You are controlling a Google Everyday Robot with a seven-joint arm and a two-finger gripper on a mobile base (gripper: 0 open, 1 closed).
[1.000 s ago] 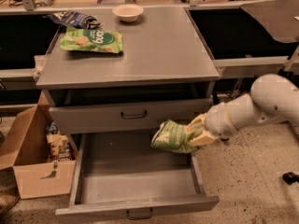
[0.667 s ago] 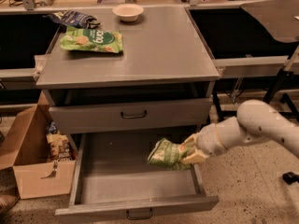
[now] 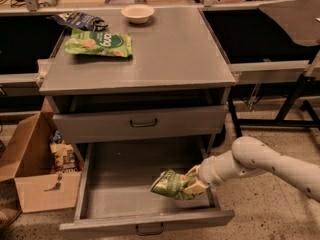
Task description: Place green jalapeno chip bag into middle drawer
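Note:
The green jalapeno chip bag (image 3: 170, 184) is a small glossy green foil bag with pale patches. My gripper (image 3: 194, 184) is shut on its right end and holds it low over the right side of the open middle drawer (image 3: 125, 194). The bag's tapering end points left, just above the tray floor. The drawer is pulled far out, with its narrow front panel and dark bar handle (image 3: 149, 229) at the bottom. My white arm (image 3: 260, 161) reaches in from the right.
A closed drawer (image 3: 142, 122) with a taller front sits above. On the cabinet top lie a big flat green bag (image 3: 99, 43), a dark blue bag (image 3: 80, 20) and a white bowl (image 3: 137, 13). A cardboard box (image 3: 35, 169) with snacks stands on the floor at left.
My gripper has carried the chip bag down and slightly left, from beside the upper drawer front to low inside the open drawer. The arm has dropped with it.

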